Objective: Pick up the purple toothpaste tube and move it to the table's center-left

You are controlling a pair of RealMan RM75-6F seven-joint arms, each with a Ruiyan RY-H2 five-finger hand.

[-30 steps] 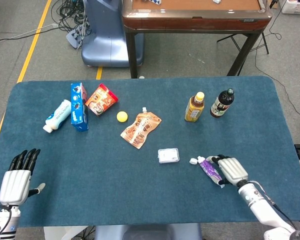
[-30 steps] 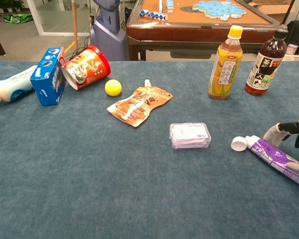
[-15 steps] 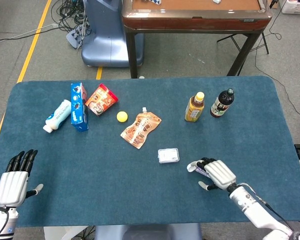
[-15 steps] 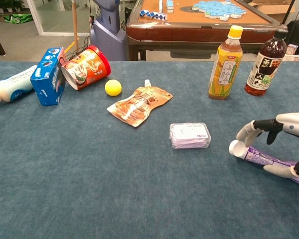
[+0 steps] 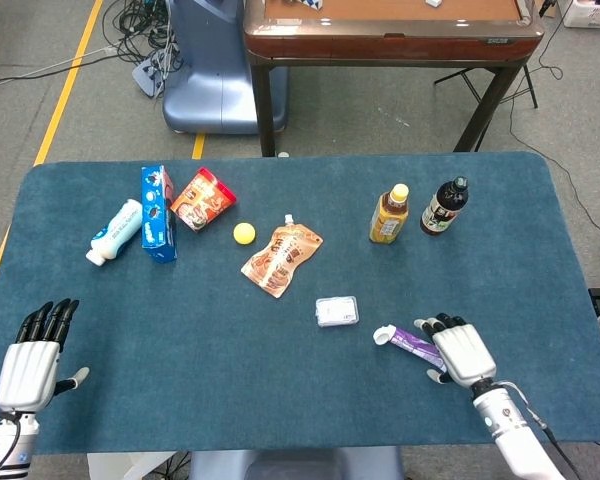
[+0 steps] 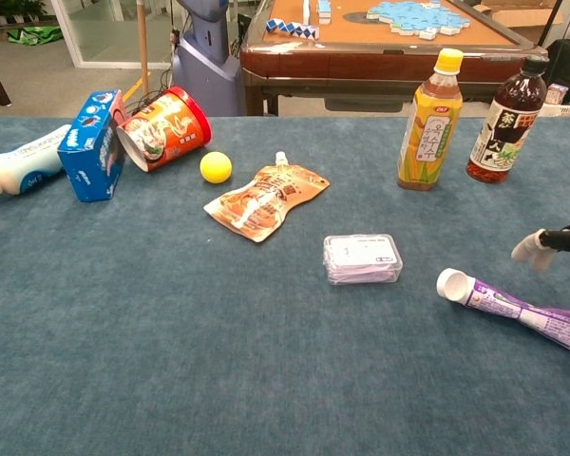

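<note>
Purple tube (image 6: 513, 307) lies flat at the table's (image 5: 280, 400) near right, cap toward the centre. Your right hand (image 5: 461, 350) rests over its tail, fingers spread, not clearly gripping; a loose grasp on that flat, slick tail could let it slip. Left hand (image 5: 28, 362) hovers spread, empty. Going left, mind the clear case (image 5: 337, 311) and pouch (image 5: 281, 259).

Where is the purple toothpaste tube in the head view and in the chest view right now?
Head view: the purple toothpaste tube lies lower right of centre, cap pointing left, its tail by the right hand.
Chest view: it lies at the right edge, white cap towards the middle, tail running out of frame.
Shared landmark: the small clear packet, just left of the cap in both views.
</note>
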